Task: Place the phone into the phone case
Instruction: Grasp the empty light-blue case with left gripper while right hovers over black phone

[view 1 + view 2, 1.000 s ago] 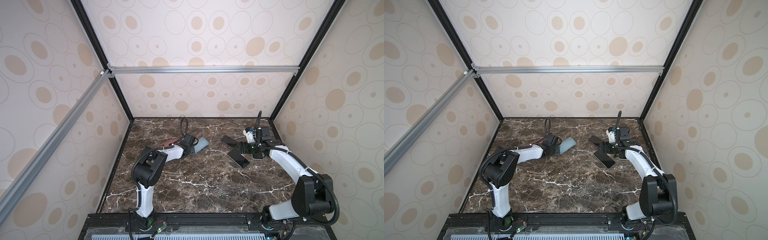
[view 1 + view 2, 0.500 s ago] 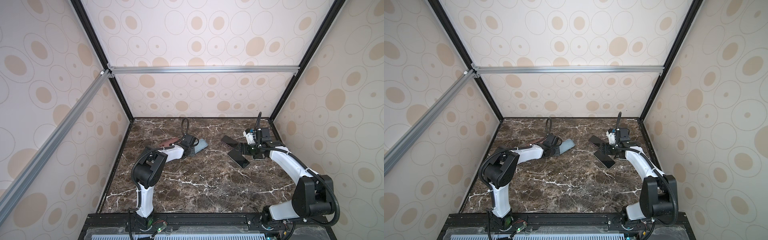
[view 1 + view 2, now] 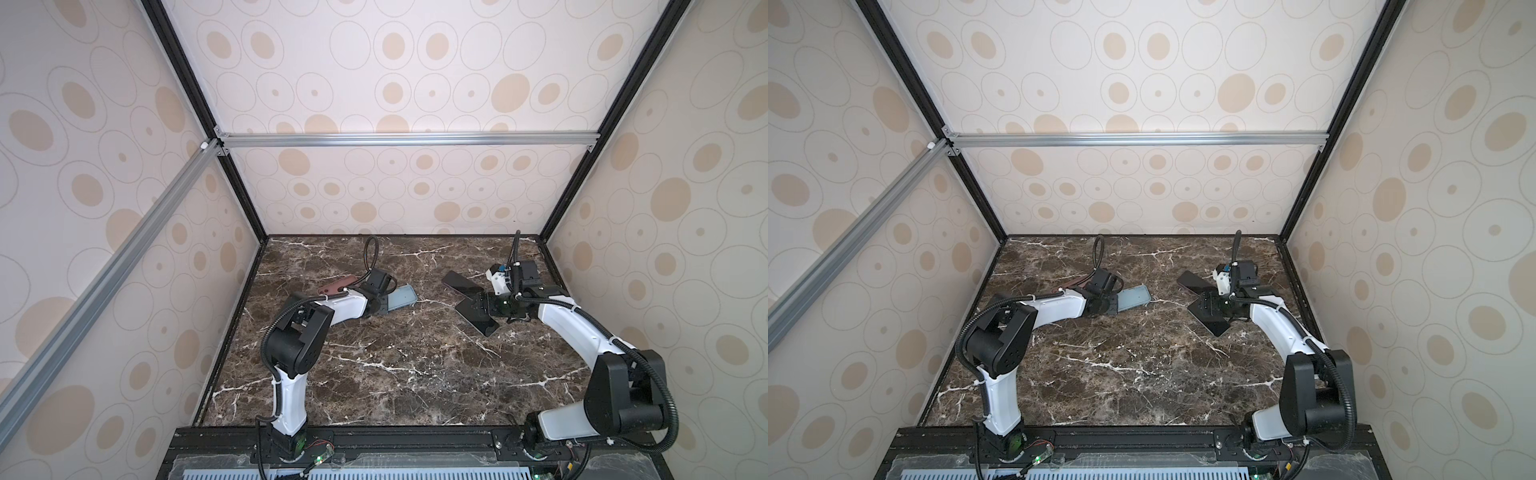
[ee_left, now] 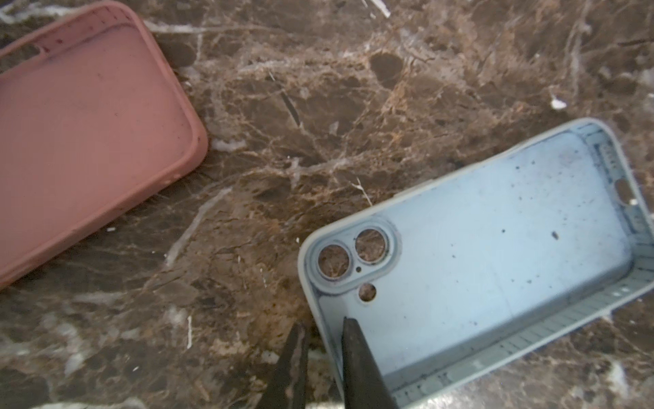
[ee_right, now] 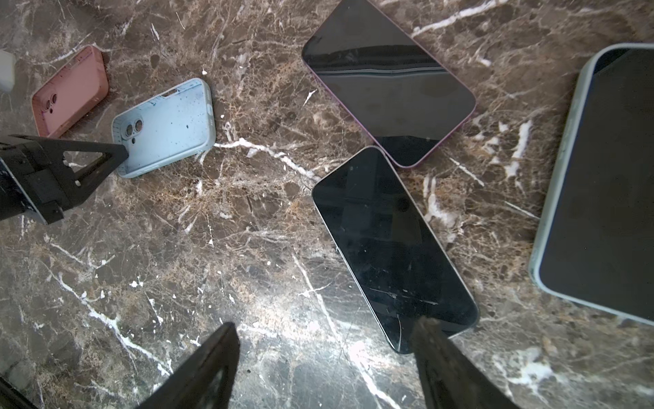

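Pink phone case (image 4: 88,134) lies flat on the tabletop (image 3: 395,353), far left. Left end effector (image 4: 323,324) is narrow and pinches the camera-cutout end wall of the light-blue phone case (image 4: 495,255), one finger inside, one outside. Case is open side up. Right of centre, purple-edged phone (image 5: 385,81) and black phone (image 5: 389,240) lie screens up, corner to corner. Right end effector (image 5: 327,324) is spread wide over the black phone's end, gripping nothing. Pale-blue-rimmed phone (image 5: 608,184) lies nearby.

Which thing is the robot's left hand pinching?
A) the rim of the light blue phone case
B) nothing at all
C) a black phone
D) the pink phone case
A: in the left wrist view the left hand has a finger on each side of the rim of the light blue phone case, near its camera holes; the pink phone case lies apart.
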Action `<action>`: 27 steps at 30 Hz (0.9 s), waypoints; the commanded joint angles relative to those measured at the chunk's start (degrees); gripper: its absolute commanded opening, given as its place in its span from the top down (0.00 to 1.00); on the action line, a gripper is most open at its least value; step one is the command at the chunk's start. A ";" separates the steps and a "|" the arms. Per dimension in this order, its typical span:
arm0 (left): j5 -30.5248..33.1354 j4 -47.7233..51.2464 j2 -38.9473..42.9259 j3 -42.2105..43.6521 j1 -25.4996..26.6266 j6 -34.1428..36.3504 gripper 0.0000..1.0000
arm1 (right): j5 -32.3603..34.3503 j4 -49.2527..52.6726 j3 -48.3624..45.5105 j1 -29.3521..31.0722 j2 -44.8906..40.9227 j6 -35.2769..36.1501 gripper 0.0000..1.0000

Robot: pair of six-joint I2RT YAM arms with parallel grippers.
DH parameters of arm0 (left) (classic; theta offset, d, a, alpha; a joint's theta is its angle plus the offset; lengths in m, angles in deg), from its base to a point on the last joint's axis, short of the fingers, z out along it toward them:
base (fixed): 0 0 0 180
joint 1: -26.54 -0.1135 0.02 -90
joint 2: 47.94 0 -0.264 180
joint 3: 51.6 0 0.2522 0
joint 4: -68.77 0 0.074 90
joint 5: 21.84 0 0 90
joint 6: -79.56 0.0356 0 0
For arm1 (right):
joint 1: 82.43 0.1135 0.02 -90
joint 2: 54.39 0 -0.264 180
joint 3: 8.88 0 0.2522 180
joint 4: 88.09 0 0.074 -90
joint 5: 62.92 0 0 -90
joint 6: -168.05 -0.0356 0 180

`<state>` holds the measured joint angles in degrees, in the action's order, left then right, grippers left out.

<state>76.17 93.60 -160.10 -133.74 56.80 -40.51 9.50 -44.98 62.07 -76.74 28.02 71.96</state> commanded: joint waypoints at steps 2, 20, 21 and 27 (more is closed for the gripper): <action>-0.60 5.06 0.45 0.00 0.07 1.97 0.83 | 1.27 1.48 -0.94 0.18 -1.82 0.22 0.20; -1.94 6.05 9.65 9.33 0.14 3.99 0.98 | 3.78 4.74 0.16 0.71 1.62 1.47 0.10; -2.10 6.03 10.64 10.24 0.14 3.73 0.99 | 3.89 4.84 0.25 0.73 1.82 1.68 0.11; -2.38 5.85 18.35 17.03 0.47 0.91 0.99 | 5.10 6.61 1.31 1.08 4.19 2.97 0.10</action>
<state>73.83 98.12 -145.02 -118.22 56.82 -38.10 13.69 -40.88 61.86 -76.04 30.60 73.54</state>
